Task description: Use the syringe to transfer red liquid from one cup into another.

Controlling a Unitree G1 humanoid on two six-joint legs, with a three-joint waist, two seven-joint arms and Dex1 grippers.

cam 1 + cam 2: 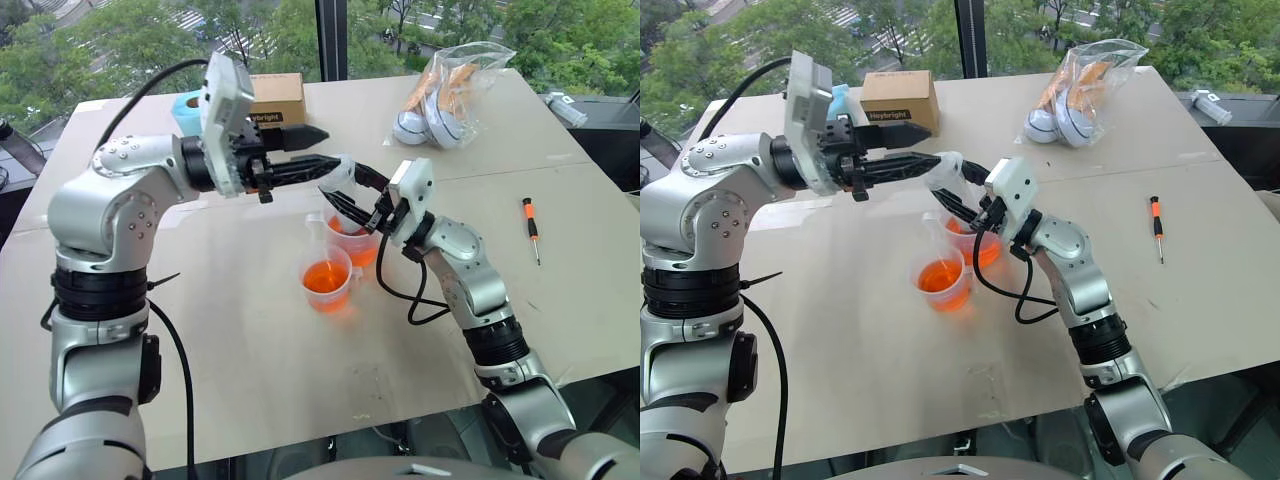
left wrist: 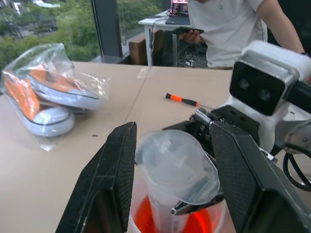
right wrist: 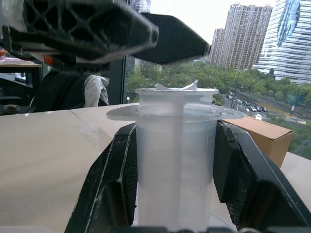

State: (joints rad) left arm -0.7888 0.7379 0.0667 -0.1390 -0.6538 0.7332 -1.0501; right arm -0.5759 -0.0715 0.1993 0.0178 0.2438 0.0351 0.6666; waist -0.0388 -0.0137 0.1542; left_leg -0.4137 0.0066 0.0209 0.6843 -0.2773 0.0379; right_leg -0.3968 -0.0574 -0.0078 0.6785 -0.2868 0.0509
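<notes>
Syringe [image 3: 176, 160] clamped in right hand [image 1: 345, 205]; left hand [image 2: 170, 160] closed on top.

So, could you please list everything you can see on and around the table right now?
Syringe: one, clear, upright over the taller cup, held in the right claw.
Cups: two, clear with red liquid, table centre; taller cup, shorter cup in front.
Screwdriver: one, orange-black, table's right.
Bag of shoes: one, clear, far right.
Cardboard box: one, brown, far edge.
Person: one, white shirt, beyond table.
Left claw: shut on the syringe's top.
Right claw: shut on syringe.
</notes>
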